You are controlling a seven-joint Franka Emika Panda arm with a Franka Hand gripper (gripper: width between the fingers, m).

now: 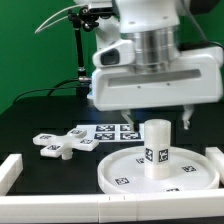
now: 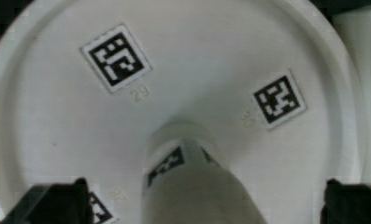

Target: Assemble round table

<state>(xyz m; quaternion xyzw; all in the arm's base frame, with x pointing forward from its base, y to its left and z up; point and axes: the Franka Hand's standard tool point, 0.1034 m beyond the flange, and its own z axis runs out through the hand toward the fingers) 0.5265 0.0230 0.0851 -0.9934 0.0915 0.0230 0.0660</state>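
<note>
Three white tagged parts. Disc (image 1: 120,172): flat on the black table (image 1: 30,118), rim up. Leg (image 1: 156,148): standing at the disc's centre, long axis vertical, top end pointing up at the gripper. Cross foot (image 1: 60,143): loose, well off the disc toward the exterior view's left. Gripper (image 1: 160,118): fingers spread, directly above the leg, holding nothing. Step, as judged: retreating from the leg. Advice: rise straight, keep the leg centred between the fingers, and stay open so it does not tip.
</note>
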